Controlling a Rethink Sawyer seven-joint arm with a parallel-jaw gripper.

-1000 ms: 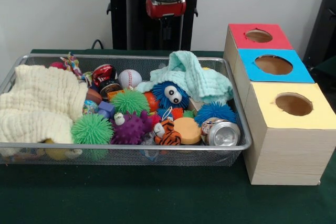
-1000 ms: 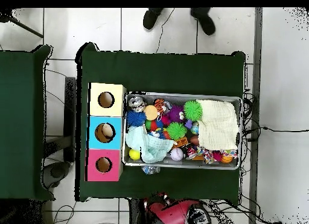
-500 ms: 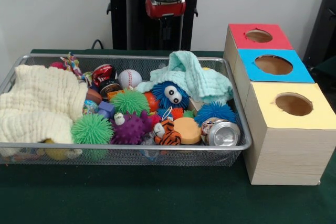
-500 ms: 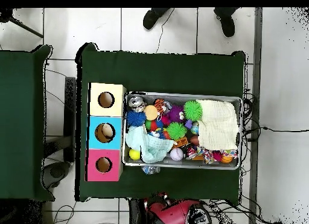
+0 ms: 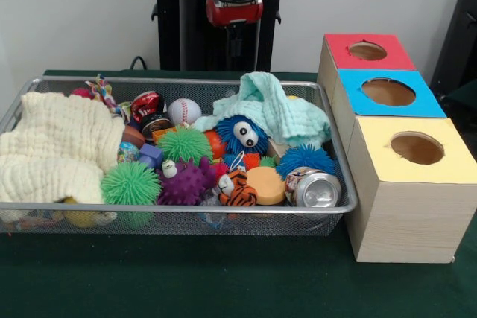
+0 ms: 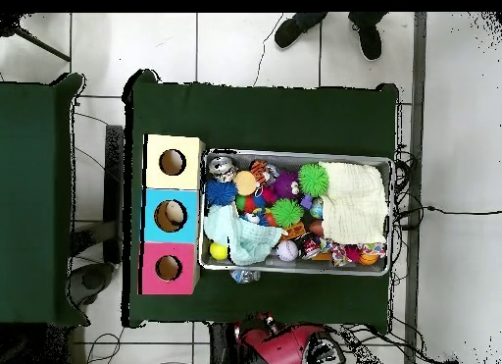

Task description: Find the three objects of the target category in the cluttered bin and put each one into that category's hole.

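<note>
The bin (image 5: 179, 210), a silver wire-mesh basket, lies on the green table, full of toys; it also shows in the overhead view (image 6: 294, 154). Inside are a cream cloth (image 5: 56, 147), a mint cloth (image 5: 272, 109), a blue fuzzy ball with eyes (image 5: 242, 135), two green spiky balls (image 5: 184, 144), a purple spiky ball (image 5: 185, 182), a baseball (image 5: 183, 111), a tiger toy (image 5: 237, 188) and a can (image 5: 316, 188). Beside it stand three wooden boxes with holes, topped red (image 5: 367, 51), blue (image 5: 387, 92) and yellow (image 5: 416, 148). The arm's end (image 5: 235, 9) hangs drawn back behind the bin, holding nothing.
The black pedestal (image 5: 179, 20) stands at the table's far side. A second green table (image 6: 34, 198) stands to the left in the overhead view. A person's feet (image 6: 333, 31) show beyond the table's top edge there. Cables lie on the tiled floor.
The person's feet have shifted to the right in the overhead view. The arm and the things in the bin have not moved.
</note>
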